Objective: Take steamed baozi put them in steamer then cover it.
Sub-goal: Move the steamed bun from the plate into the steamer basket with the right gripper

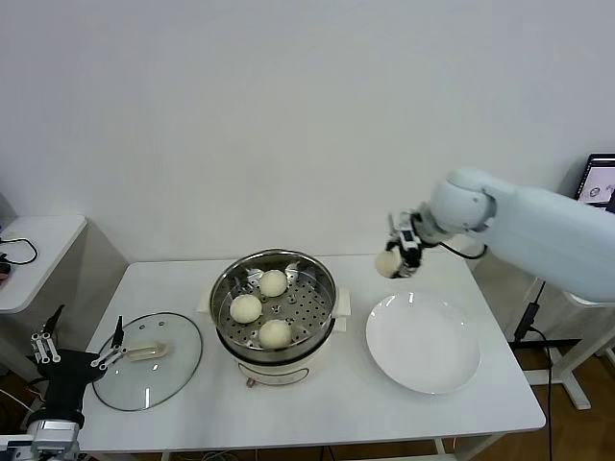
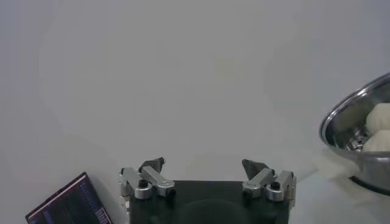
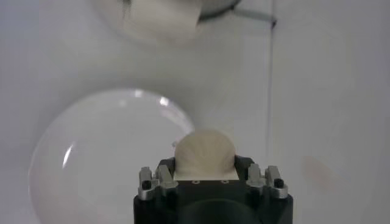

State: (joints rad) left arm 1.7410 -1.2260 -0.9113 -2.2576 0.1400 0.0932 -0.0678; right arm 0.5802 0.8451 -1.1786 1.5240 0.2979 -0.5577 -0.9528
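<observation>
The steamer (image 1: pixel 229 293) stands mid-table with three cream baozi on its perforated tray: one at the back (image 1: pixel 274 282), one at the left (image 1: pixel 246 308), one at the front (image 1: pixel 275 333). My right gripper (image 1: pixel 398 255) is shut on the fourth baozi (image 1: pixel 388 264) and holds it in the air right of the steamer, above the far edge of the plate; the right wrist view shows this baozi (image 3: pixel 204 154) between the jaws. The glass cover (image 1: pixel 178 365) lies flat on the table left of the steamer. My left gripper (image 1: pixel 77 353) is open and empty by the cover's left edge.
An empty white plate (image 1: pixel 423 343) lies right of the steamer and shows in the right wrist view (image 3: pixel 97 152). The steamer's rim (image 2: pixel 350 122) shows in the left wrist view. A side table (image 1: pixel 34 250) stands at the far left.
</observation>
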